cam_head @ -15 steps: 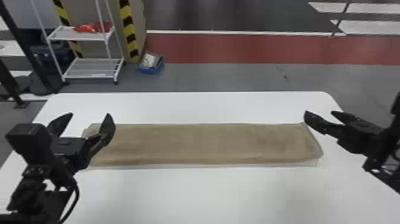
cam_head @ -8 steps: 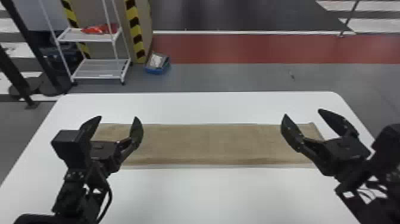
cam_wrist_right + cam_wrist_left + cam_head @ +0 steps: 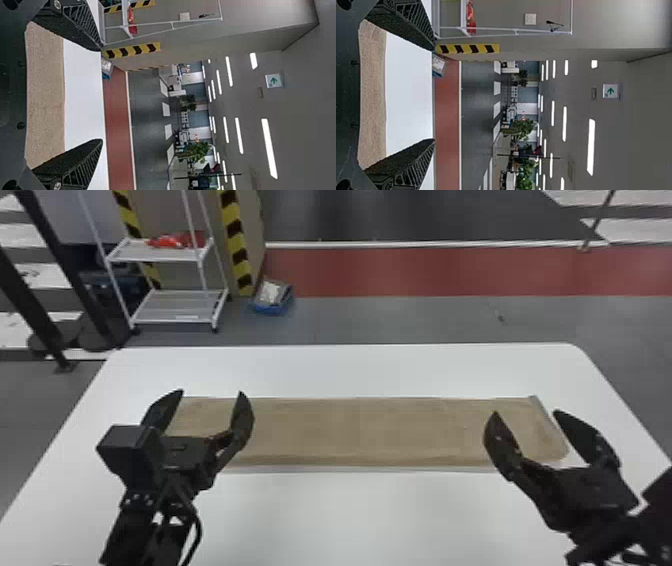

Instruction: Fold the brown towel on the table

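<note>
Long, flat towel stretches across the counter

The white counter fills most of the lower frame, its far corners rounded. Behind it, grey floor runs across the frame, with a red band at upper centre and upper right.

The brown towel lies on the counter as a long, narrow strip, running from centre left to centre right. Its right end slants, and a thin, pale edge shows along its near side.

The left gripper is at centre left, in front of the towel's left end, its fingers spread wide. The right gripper is at centre right, also wide, one finger in front of the towel and the other just beyond its right end. In both wrist views, the towel shows between the spread fingers.

At upper left stands a white cart with two shelves, beside a column marked with yellow and black stripes. A small blue box sits on the floor near the column's foot. Something red lies on the cart's upper shelf.
</note>
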